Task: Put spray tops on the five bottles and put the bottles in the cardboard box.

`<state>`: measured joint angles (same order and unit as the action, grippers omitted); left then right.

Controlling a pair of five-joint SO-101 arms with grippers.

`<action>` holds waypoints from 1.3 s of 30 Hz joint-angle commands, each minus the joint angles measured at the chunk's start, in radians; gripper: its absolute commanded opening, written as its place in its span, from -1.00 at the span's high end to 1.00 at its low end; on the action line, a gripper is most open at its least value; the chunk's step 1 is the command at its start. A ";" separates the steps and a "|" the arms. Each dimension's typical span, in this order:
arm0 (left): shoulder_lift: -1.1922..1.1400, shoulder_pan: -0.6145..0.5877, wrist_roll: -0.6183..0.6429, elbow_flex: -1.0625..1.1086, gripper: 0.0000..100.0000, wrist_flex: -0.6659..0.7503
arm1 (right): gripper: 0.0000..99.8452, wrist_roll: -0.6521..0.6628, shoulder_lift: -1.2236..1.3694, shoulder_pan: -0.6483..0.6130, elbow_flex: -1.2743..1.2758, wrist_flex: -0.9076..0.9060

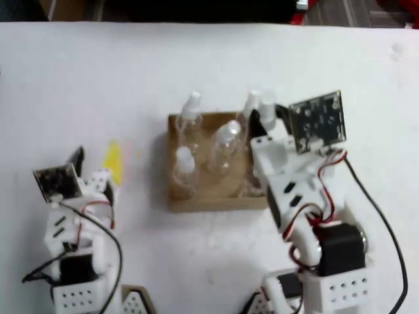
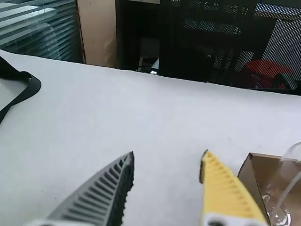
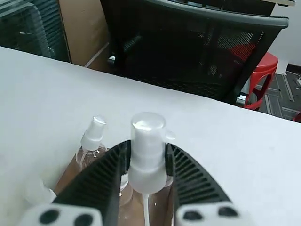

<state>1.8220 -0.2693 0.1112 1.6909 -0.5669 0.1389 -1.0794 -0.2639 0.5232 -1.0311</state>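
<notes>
the right pincer [image 3: 146, 146] pinched the spray top [image 3: 148, 129] of a bottle [image 3: 134, 207] at the cardboard box's [image 1: 196, 203] right edge. the left pincer [image 2: 168, 157] hung spread over the bench [image 2: 141, 108], off the box's left edge.

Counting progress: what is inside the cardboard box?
At least four spray-topped bottles stand inside the cardboard box; the right gripper is shut on one's spray top. The right arm covers the box's right side, so the count is unsure.
</notes>
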 commanded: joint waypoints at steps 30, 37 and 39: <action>0.008 -0.010 -0.009 0.000 0.67 0.029 | 0.68 0.008 -0.251 -0.005 0.282 0.073; 0.008 -0.008 -0.009 0.000 0.67 0.029 | 0.65 0.008 -0.380 -0.005 0.342 0.087; 0.008 -0.008 -0.009 0.000 0.67 0.029 | 0.65 0.008 -0.383 -0.005 0.342 0.087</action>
<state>1.8220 -0.2693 0.1112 1.6909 -0.5654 0.1389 -1.4477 -0.2624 0.8700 -0.9697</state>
